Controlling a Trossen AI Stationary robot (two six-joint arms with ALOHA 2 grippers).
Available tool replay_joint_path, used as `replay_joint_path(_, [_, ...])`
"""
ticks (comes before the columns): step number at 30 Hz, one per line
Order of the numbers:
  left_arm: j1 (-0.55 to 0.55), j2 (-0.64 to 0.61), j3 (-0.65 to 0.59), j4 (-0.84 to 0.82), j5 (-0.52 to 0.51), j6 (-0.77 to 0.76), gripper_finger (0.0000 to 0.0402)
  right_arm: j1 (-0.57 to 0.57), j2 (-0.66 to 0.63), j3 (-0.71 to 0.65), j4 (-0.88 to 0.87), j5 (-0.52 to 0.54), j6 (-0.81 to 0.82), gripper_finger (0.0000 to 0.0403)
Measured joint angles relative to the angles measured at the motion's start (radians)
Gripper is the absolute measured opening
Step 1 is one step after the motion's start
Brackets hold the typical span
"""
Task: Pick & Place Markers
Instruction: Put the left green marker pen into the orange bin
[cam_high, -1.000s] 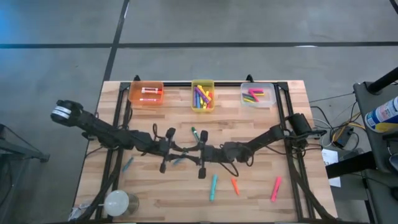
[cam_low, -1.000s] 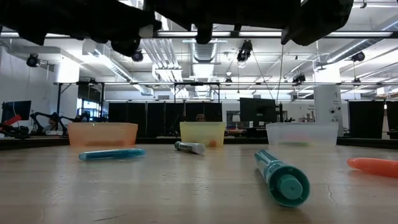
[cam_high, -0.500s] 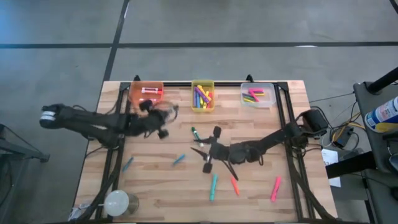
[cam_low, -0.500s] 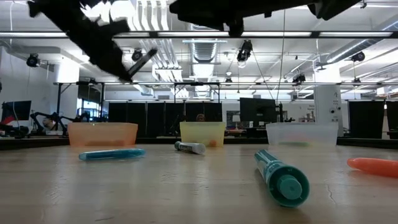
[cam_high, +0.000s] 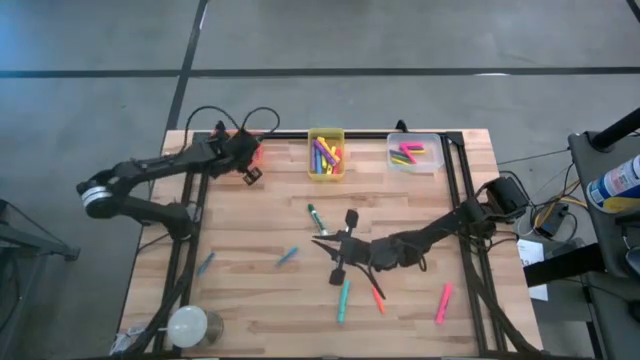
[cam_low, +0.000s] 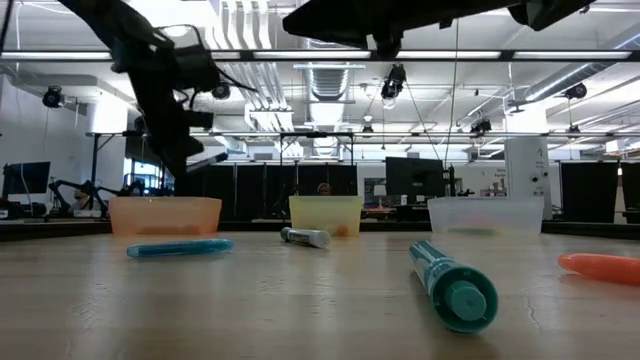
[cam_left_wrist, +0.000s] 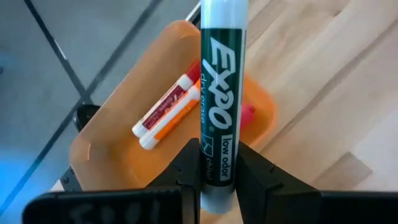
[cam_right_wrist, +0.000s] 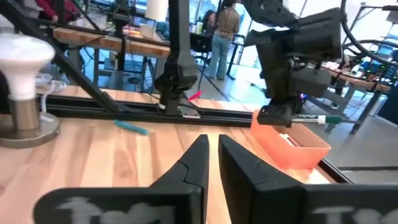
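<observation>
One marker (cam_left_wrist: 219, 118) clamped in left gripper (cam_left_wrist: 217, 177) over orange bin (cam_left_wrist: 118, 134) at table's (cam_high: 250, 300) far left corner, for dropping in | long axis runs crosswise to fingers, nearly level above bin | right gripper (cam_right_wrist: 212, 163) near table centre, fingers nearly together, empty

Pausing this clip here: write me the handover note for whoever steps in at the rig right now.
Left gripper: shut on a green marker, above the orange bin.
Right gripper: at mid-table, jaws nearly closed, holding nothing.
Done: markers sit in the orange bin, yellow bin and clear bin.
Left: drop the held marker; six lie loose on the table, among them a teal marker, an orange marker and a pink marker.
</observation>
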Motion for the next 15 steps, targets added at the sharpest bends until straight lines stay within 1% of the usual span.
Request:
replay_joint_path(3, [0.034,0.068,0.011,-0.012,0.002,0.006,0.0058,-0.002,0.000,-0.002,-0.001,0.003,0.000,0.0021])
replay_joint_path(8, [0.073,0.163,0.035,-0.014,-0.083,0.013,0.0058,0.004,0.000,-0.005,-0.008,0.001,0.000,0.0013])
replay_joint_path(11, [0.090,0.201,0.052,-0.016,-0.098,0.013,0.0059,0.004,0.000,-0.005,-0.011,0.001,0.000,0.0012])
replay_joint_path(15, [0.100,0.226,0.059,-0.010,-0.112,0.008,0.0089,0.004,0.000,-0.005,-0.016,0.003,0.000,0.0012])
